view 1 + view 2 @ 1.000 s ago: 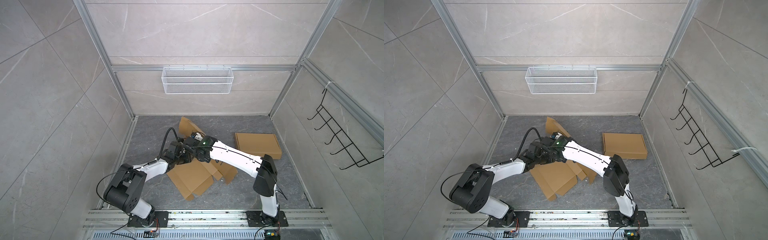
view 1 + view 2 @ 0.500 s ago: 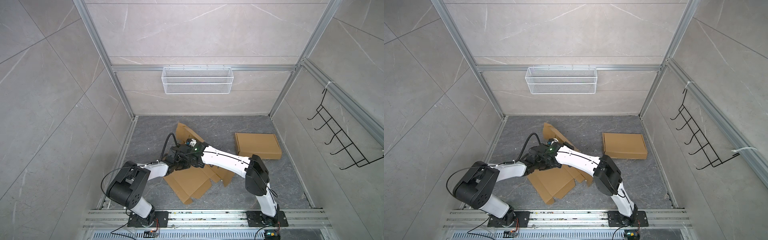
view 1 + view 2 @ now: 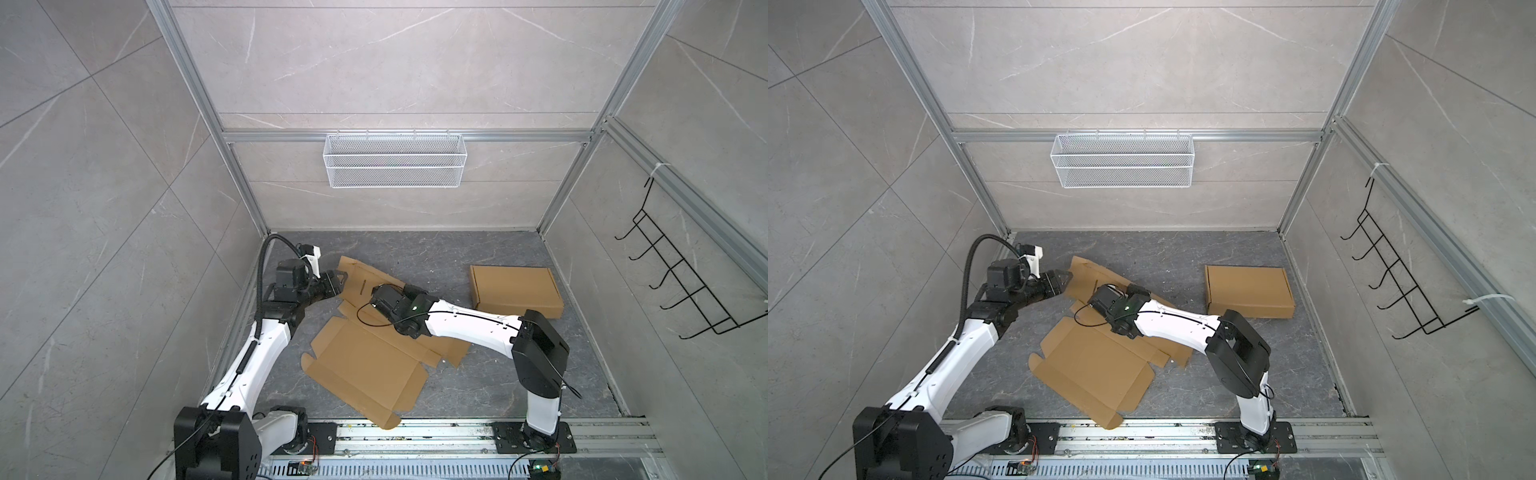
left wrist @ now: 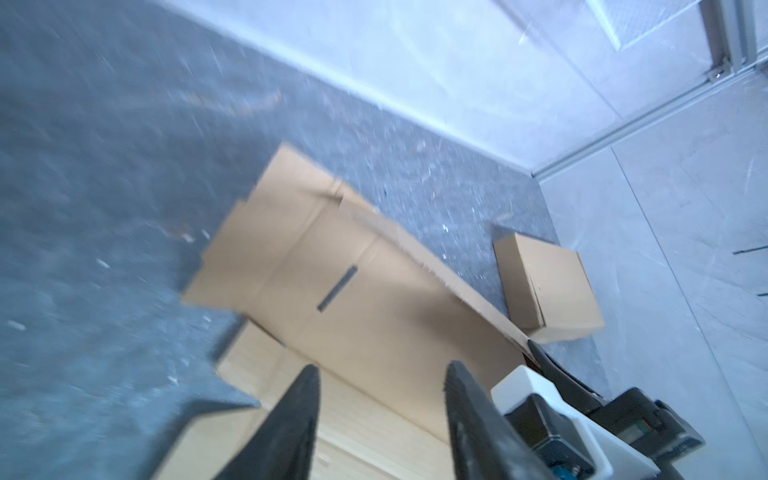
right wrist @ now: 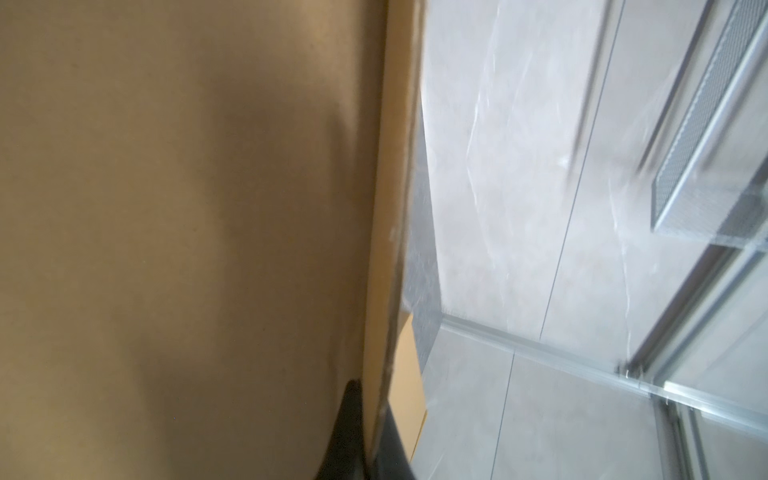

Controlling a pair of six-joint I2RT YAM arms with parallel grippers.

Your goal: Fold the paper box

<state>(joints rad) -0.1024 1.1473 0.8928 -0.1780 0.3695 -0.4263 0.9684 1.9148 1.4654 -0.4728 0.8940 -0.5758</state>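
There are 2 arms, 2 grippers and 2 cardboard items on the dark grey floor (image 3: 478,386). There is also 1 white wire basket (image 3: 395,166) on the back wall and 1 black hook rack (image 3: 681,286) on the right wall.

The paper box (image 3: 365,365) is an unfolded brown die-cut sheet with creases and small tabs. It lies left of the floor's middle, running from the front edge toward the back left corner. Its large front panel lies flat, and 1 corner overhangs the front rail. Its back panel is lifted off the floor at a tilt and has 1 narrow slot, which the left wrist view shows. The other item is a folded box (image 3: 515,286), closed and flat, near the floor's right edge toward the back and well apart from the sheet.

The left arm (image 3: 257,361) rises from the front left base, elbow bent, with its wrist near the floor's left edge. The left gripper (image 4: 382,390) points at the raised panel's left end with its jaws apart and nothing between them.

The right arm (image 3: 473,328) stretches low from the front right base across the sheet. In the right wrist view the right gripper (image 5: 372,432) is pinched together on the edge of the raised panel.
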